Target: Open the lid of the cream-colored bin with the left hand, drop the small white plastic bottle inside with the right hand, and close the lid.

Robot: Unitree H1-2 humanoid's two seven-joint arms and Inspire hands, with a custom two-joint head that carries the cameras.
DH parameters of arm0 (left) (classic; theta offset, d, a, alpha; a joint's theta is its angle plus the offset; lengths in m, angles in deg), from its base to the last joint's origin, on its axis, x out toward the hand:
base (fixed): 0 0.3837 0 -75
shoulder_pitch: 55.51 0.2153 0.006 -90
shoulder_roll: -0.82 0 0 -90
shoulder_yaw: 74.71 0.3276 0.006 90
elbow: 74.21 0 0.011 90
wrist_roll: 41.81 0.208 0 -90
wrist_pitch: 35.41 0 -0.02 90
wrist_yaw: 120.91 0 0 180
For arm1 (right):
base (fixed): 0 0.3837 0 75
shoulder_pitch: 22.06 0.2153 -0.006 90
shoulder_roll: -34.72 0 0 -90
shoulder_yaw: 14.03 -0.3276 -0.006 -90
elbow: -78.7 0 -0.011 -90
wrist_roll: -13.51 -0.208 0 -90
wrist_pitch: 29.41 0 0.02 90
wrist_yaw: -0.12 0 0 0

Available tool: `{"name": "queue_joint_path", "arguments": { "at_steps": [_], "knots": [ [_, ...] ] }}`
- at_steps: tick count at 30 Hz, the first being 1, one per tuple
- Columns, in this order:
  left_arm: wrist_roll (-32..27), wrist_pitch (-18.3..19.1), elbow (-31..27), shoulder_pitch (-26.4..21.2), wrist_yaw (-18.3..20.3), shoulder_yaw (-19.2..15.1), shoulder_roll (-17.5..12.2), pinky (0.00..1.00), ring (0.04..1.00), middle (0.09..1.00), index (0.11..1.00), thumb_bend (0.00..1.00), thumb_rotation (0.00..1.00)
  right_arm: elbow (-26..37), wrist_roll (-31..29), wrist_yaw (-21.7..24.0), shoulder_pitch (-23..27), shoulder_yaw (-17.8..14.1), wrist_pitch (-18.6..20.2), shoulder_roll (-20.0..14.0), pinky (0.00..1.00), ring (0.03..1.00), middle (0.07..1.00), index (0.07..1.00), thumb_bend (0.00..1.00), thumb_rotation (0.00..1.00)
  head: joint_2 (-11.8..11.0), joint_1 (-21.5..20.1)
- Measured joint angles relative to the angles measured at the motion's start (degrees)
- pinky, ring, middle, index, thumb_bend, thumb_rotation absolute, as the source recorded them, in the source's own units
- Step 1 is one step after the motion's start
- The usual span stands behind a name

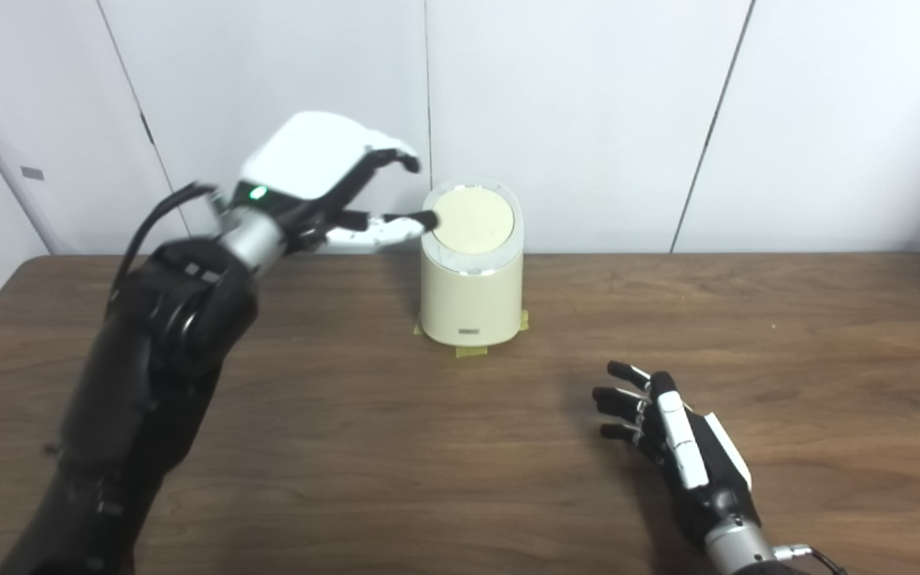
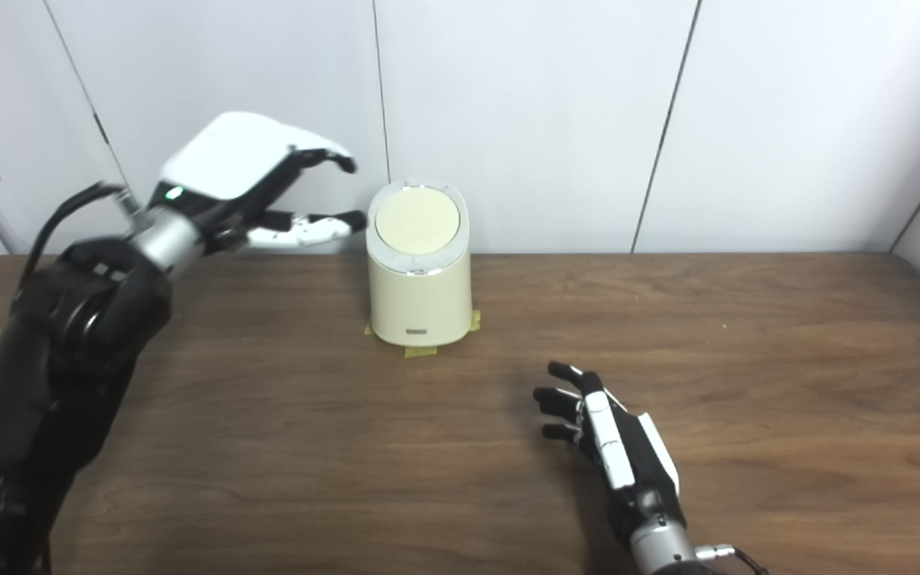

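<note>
Left hand [image 1: 324,184], white-shelled with dark fingers spread and grasping nothing, hangs raised at the left rim of the cream-colored cylindrical plastic bin [image 1: 472,295], a fingertip at or just touching the edge of its round flat lid [image 1: 473,220], which lies shut. Right hand [image 1: 672,439] hovers released above the brown wooden table [image 1: 787,335], holding nothing; no small white bottle shows anywhere. Opening well probably means pressing or hooking the lid's edge gently, without shoving the taped-down bin.
</note>
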Motion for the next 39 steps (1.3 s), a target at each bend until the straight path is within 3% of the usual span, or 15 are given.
{"name": "queue_joint_path", "arguments": {
  "at_steps": [3, 6, 8, 12, 16, 19, 23, 28, 31, 34, 39],
  "knots": [
    [-3.3, 4.0, -3.2, 4.8, -0.8, -3.9, 1.9, 0.74, 0.853, 0.841, 0.809, 0.47, 0.76, 0.0, 0.0, 0.0, 0.0, 0.0, 0.0, 0.0, 0.72, 0.789, 0.736, 0.809, 0.53, 1.00, 0.2, -0.1],
    [-4.8, 6.1, -5.7, 9.2, -2.7, -5.8, 3.1, 0.77, 0.857, 0.847, 0.823, 0.46, 0.79, 0.0, -0.5, 0.1, 0.0, 0.0, -0.2, 0.0, 0.72, 0.793, 0.750, 0.808, 0.55, 1.00, 0.3, -0.1],
    [-6.6, 6.8, -6.0, 11.7, -4.1, -7.2, 3.9, 0.77, 0.852, 0.842, 0.826, 0.43, 0.75, 0.0, -0.8, 0.2, 0.0, 0.0, -0.3, 0.0, 0.73, 0.800, 0.765, 0.813, 0.56, 1.00, 0.3, -0.1],
    [-15.0, 11.0, -7.3, 17.4, -8.4, -13.6, 8.8, 0.81, 0.847, 0.835, 0.851, 0.37, 0.72, 0.3, -1.8, 0.2, 0.0, -0.2, -0.3, 0.0, 0.74, 0.815, 0.786, 0.822, 0.57, 1.00, 0.4, -0.4],
    [-25.0, 13.3, -7.3, 24.0, -11.6, -18.3, 13.4, 0.80, 0.845, 0.856, 0.883, 0.37, 0.83, 1.3, -3.2, 0.1, 0.0, -1.1, -0.3, 0.2, 0.75, 0.830, 0.828, 0.839, 0.59, 1.00, 0.6, -0.1],
    [-32.8, 14.5, -7.3, 28.9, -12.6, -20.8, 15.1, 0.80, 0.839, 0.860, 0.894, 0.38, 0.89, 1.9, -5.0, 0.1, 0.0, -2.5, -0.8, 0.3, 0.76, 0.861, 0.859, 0.846, 0.59, 1.00, 0.7, 0.2],
    [-38.4, 14.6, -7.2, 33.9, -14.2, -21.7, 15.0, 0.82, 0.851, 0.873, 0.900, 0.38, 0.92, 2.1, -6.3, 0.0, 0.0, -3.5, -1.4, 0.8, 0.79, 0.896, 0.888, 0.870, 0.61, 1.00, 0.7, 0.4],
    [-47.2, 13.6, -6.5, 36.7, -15.9, -23.0, 15.1, 0.89, 0.902, 0.924, 0.946, 0.39, 0.89, 2.0, -5.9, -0.2, 0.0, -3.3, -2.9, 0.9, 0.87, 0.961, 0.956, 0.925, 0.58, 1.00, 0.6, 0.2],
    [-51.5, 13.1, -6.4, 39.1, -16.8, -23.1, 16.3, 0.91, 0.926, 0.951, 0.973, 0.39, 0.95, 2.0, -5.2, -0.6, 0.0, -3.4, -3.5, 0.9, 0.89, 0.982, 0.975, 0.941, 0.57, 1.00, 0.8, 0.0],
    [-53.9, 12.5, -5.8, 40.0, -18.5, -23.0, 16.9, 0.92, 0.937, 0.958, 0.973, 0.38, 0.97, 2.1, -4.5, -0.7, -0.1, -3.4, -3.7, 0.8, 0.91, 0.994, 0.986, 0.956, 0.57, 1.00, 0.9, -0.7],
    [-55.8, 8.2, -5.2, 41.1, -20.9, -22.1, 17.4, 0.92, 0.939, 0.951, 0.958, 0.41, 0.97, 2.0, -3.0, -0.8, -0.4, -3.5, -3.9, 0.4, 0.91, 0.992, 0.990, 0.961, 0.58, 1.00, 1.2, -0.9]
  ]
}}
